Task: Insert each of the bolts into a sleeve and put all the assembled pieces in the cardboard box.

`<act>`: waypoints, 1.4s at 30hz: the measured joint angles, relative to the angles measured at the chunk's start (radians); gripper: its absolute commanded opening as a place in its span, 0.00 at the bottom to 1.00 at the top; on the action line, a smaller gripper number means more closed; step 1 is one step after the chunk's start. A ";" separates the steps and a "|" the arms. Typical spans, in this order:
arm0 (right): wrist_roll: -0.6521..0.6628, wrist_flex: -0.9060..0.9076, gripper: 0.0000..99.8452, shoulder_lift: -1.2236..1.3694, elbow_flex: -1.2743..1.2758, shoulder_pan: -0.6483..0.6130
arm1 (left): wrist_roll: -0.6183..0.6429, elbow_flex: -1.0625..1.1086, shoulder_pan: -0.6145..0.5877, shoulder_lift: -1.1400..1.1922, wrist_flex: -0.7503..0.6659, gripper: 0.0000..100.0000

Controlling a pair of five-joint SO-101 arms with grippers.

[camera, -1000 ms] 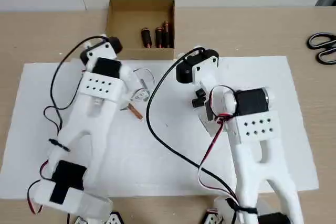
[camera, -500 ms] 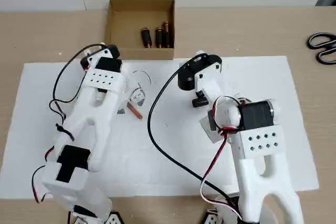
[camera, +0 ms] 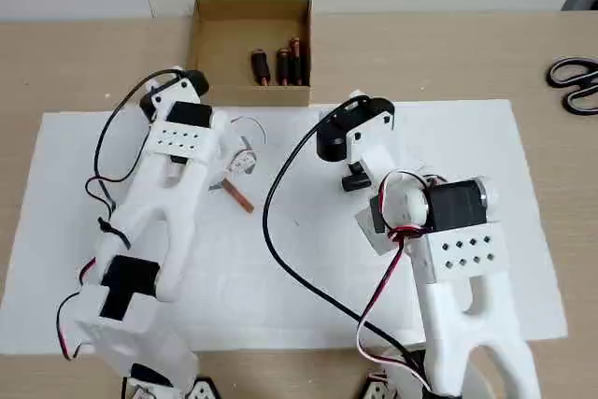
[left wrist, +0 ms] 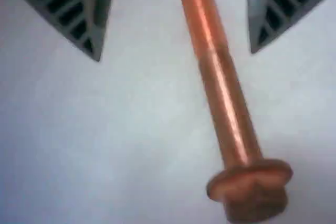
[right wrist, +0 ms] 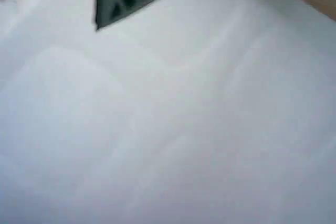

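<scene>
No print, label or number seems readable on anything in view.

1. The cardboard box (camera: 248, 96) is open above. Its left half is bare, and the assembled pieces (camera: 280, 64) crowd the right wall.
2. The bolt (left wrist: 220, 103) lies flat on the white sheet (camera: 280, 324), with bare sheet on both sides. The left gripper (left wrist: 174, 53) straddles it, fingers apart, not touching.
3. A black cable (camera: 265, 212) arcs over the sheet between the arms.
4. The right arm (camera: 448, 231) stands over the sheet's right half, and the scissors (camera: 572, 81) lie well apart.
</scene>
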 measured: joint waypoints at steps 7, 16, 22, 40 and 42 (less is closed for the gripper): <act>0.000 0.000 0.21 0.000 0.000 0.000 | 0.003 0.000 -0.009 0.003 -0.023 0.17; 0.000 0.000 0.21 0.000 0.000 0.000 | 0.002 0.000 -0.009 0.104 -0.025 0.17; 0.000 0.000 0.21 0.000 0.000 0.000 | -0.002 -0.025 -0.037 0.115 -0.025 0.17; 0.000 0.000 0.21 0.000 0.000 0.000 | -0.028 -0.029 -0.084 0.138 -0.043 0.16; 0.000 0.000 0.21 0.000 0.000 0.000 | -0.028 -0.034 -0.084 0.173 -0.048 0.13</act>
